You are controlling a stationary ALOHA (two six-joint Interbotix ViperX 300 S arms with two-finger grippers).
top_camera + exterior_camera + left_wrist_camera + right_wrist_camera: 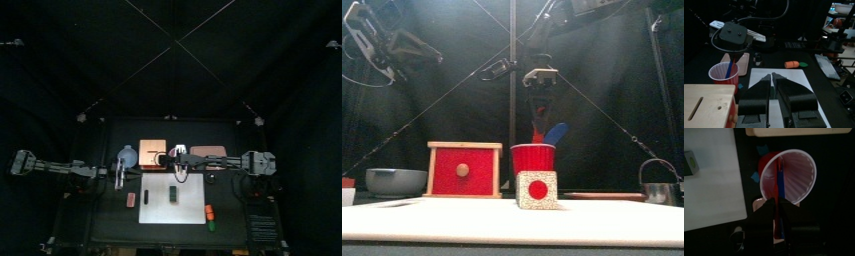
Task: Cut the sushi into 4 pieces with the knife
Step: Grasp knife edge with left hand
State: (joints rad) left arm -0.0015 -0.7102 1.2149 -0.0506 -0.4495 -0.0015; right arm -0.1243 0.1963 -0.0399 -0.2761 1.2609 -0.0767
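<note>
The dark green sushi roll (175, 195) lies on the white cutting board (160, 185); in the front view its end (537, 190) is white with a red centre. Behind the board stands the red cup (533, 160) with a blue knife (556, 132) and a red knife (537, 130). My right gripper (540, 112) hangs straight over the cup, its jaws closed on the red knife's handle (777, 220) above the cup (789, 175). My left gripper (770, 76) hovers shut and empty over the board's left side, high above the table (124, 168).
A wooden box with a red drawer front (464, 170) stands left of the cup, with a blue-grey bowl (396, 181) further left. The pink tray (207, 152) lies at the back right. A toy carrot (211, 212) and a small metal pot (659, 190) are on the right, a small red toy (131, 199) left of the board.
</note>
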